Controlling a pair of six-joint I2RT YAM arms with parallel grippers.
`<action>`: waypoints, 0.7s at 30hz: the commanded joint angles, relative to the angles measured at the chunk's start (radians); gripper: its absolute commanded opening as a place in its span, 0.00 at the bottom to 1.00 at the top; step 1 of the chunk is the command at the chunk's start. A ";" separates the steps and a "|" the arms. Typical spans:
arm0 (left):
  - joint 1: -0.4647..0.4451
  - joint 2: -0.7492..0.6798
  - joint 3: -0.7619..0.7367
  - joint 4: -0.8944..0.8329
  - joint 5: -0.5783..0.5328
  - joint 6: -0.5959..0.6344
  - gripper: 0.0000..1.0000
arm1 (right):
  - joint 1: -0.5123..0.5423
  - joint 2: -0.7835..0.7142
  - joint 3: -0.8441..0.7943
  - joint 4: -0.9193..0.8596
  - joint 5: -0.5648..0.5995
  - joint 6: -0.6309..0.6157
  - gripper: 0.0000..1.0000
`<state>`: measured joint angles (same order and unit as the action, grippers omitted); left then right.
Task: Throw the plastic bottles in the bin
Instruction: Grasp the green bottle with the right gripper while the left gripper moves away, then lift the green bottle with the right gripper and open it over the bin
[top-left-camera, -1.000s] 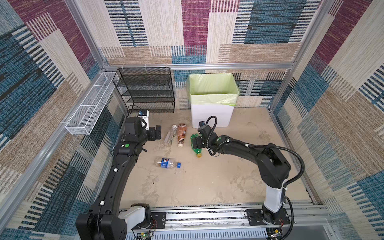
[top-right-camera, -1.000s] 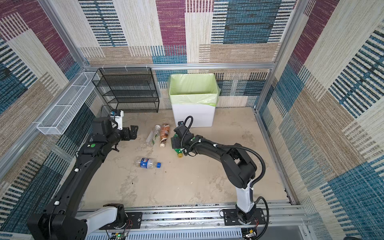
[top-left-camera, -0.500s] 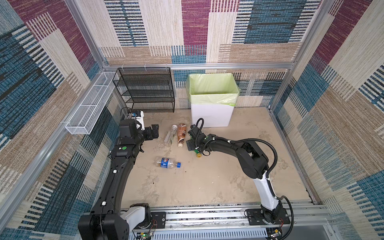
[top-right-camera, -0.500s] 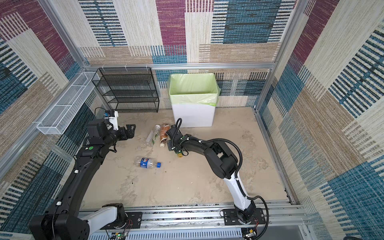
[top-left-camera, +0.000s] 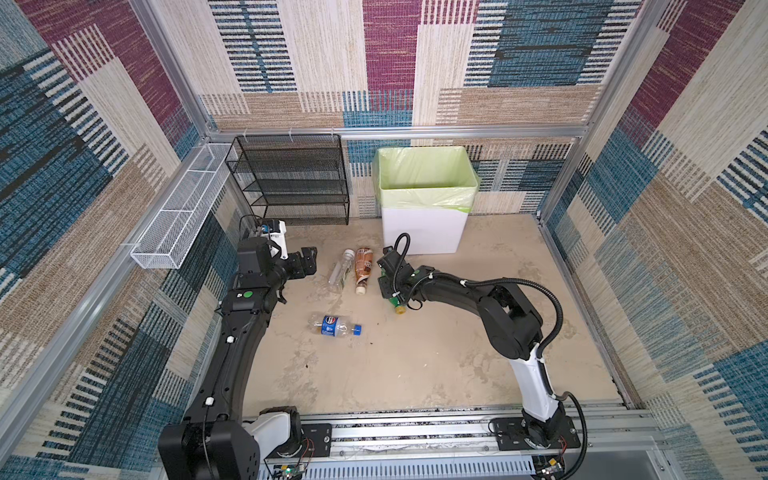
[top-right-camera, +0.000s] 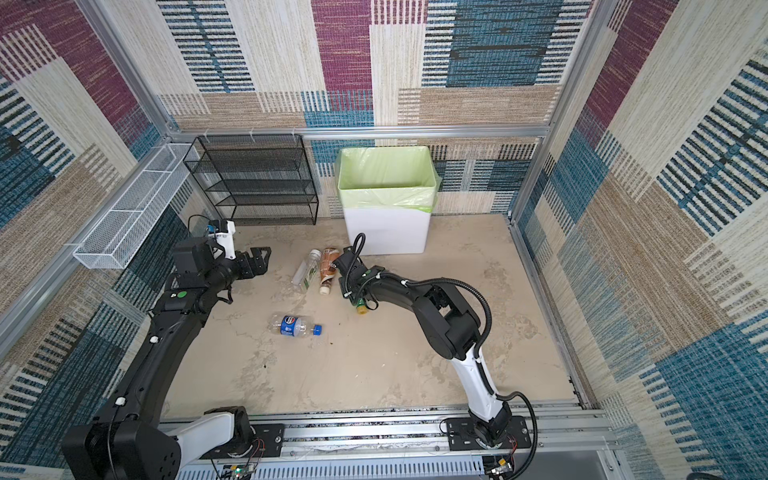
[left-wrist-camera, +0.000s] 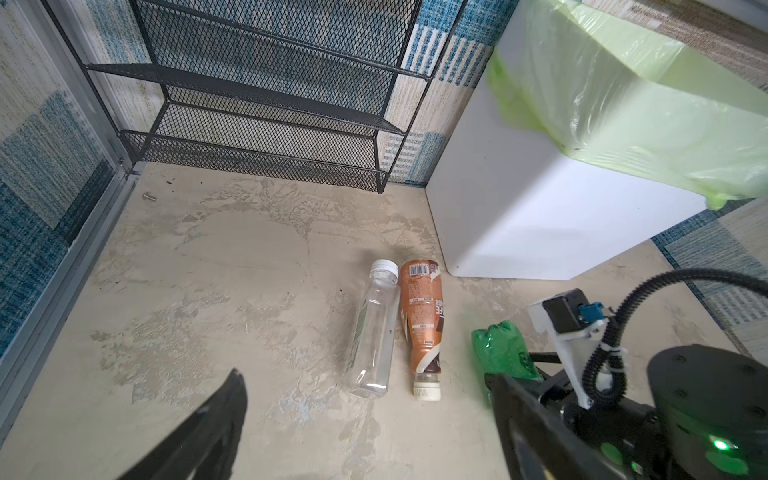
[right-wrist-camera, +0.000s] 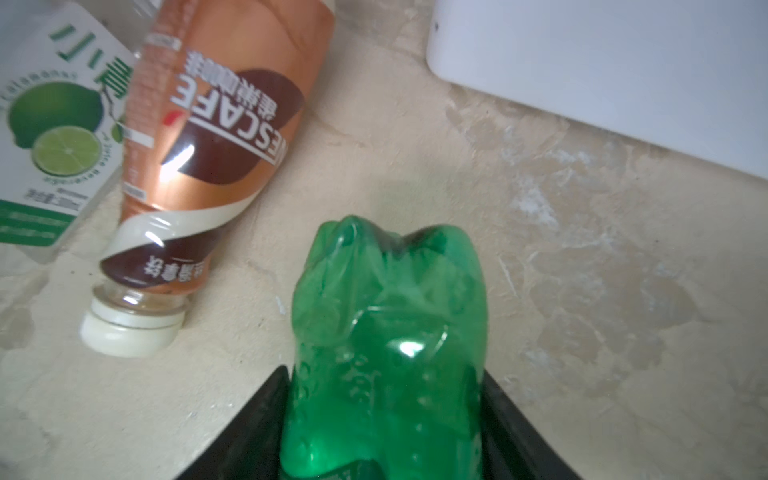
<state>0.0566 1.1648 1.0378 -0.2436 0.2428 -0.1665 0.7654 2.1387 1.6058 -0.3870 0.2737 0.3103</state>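
Bottles (top-left-camera: 334, 325): four on surface (top-left-camera: 415, 365), none seen in bin (top-left-camera: 424, 232). Your right hand (right-wrist-camera: 384, 374) clamps green bottle (right-wrist-camera: 386, 299), not lifted; left hand (top-left-camera: 308, 262) wide, empty.

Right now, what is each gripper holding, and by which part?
The right gripper pinches the green bottle across its body, base sticking out ahead. The left gripper holds nothing.

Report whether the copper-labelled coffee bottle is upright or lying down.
Lying down: the copper-labelled plastic coffee bottle rests lengthwise on the beige floor.
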 joint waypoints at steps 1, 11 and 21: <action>0.002 0.001 -0.002 0.029 0.024 -0.027 0.92 | 0.002 -0.032 0.001 -0.017 0.029 -0.007 0.64; 0.002 -0.016 -0.029 0.067 0.053 -0.027 0.89 | -0.026 -0.307 -0.222 0.165 0.059 -0.011 0.61; -0.054 -0.037 -0.071 0.124 0.099 0.016 0.88 | -0.092 -0.683 -0.492 0.496 0.083 -0.091 0.63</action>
<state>0.0200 1.1332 0.9764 -0.1612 0.3210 -0.1795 0.6914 1.5280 1.1606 -0.0643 0.3252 0.2512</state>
